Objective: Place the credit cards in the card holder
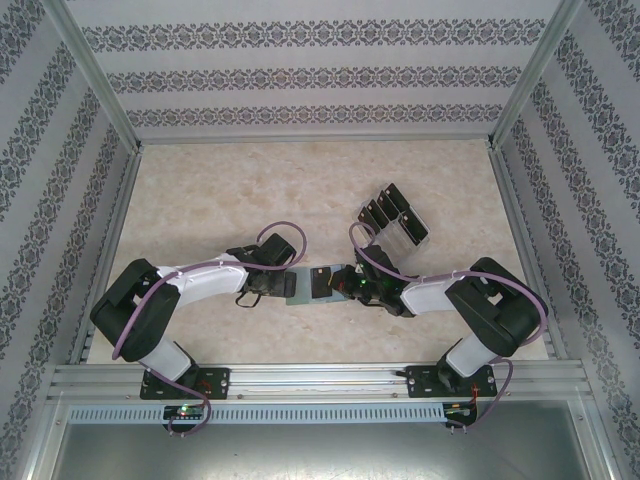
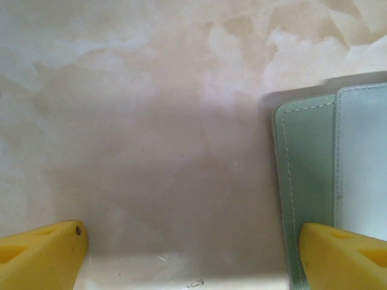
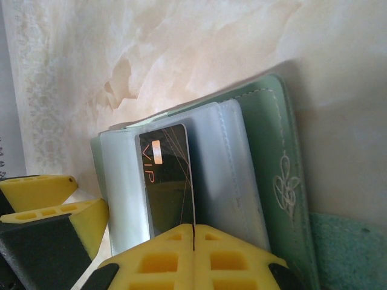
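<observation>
Sage-green card holder (image 3: 266, 151) lies open on the bench (image 2: 151, 121). Right pincer (image 3: 193, 235) is clamped on 1 black credit card (image 3: 166, 181), its far end over the pale inner pocket. Left pincer (image 2: 193, 254) stands apart, 1 finger (image 2: 338, 254) on the holder's edge. Should that finger slip, the holder could slide and the card skate over the pocket's mouth.

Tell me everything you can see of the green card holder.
The card holder is a sage-green, leather-like wallet with pale stitching along its edge and an embossed ornament on one flap. It lies open on the marbled table, showing a paler grey-blue inside with pockets. A black card marked VIP lies over one pocket, pinched by the right gripper. One finger of the open left gripper overlaps its stitched edge.
</observation>
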### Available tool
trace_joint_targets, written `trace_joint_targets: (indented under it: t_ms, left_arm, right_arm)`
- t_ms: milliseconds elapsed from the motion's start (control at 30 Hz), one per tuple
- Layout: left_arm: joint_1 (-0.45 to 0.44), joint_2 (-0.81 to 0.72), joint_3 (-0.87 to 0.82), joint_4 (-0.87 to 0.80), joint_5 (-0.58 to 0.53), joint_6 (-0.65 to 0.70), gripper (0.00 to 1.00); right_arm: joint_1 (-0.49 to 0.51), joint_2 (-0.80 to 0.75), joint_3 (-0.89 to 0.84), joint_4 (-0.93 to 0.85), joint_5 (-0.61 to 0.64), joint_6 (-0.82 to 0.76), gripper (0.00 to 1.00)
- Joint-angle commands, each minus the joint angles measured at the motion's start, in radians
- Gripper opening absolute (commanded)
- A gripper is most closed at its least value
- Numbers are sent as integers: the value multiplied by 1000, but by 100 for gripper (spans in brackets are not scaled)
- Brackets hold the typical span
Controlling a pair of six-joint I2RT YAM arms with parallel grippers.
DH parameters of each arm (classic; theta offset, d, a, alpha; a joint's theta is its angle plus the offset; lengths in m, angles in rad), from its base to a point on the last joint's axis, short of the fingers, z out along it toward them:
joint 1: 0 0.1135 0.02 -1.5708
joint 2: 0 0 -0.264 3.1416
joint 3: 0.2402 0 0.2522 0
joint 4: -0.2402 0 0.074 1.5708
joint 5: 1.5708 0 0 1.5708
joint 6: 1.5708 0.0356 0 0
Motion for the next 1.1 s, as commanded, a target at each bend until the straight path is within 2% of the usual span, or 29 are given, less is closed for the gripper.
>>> trace_joint_targets:
  t_ms: [0,633,1067]
  left_arm:
    - [3,35,1,-82,-52,33,91]
    - [-14,54,-5,-65,-46,29,91]
    - [-15,48,-13,-61,-42,28,91]
  right_arm:
    - [10,30,-7,-15,14,7,0]
    - [51,67,18,-9,7,21,0]
    - [54,-7,-39,-8,131,116,0]
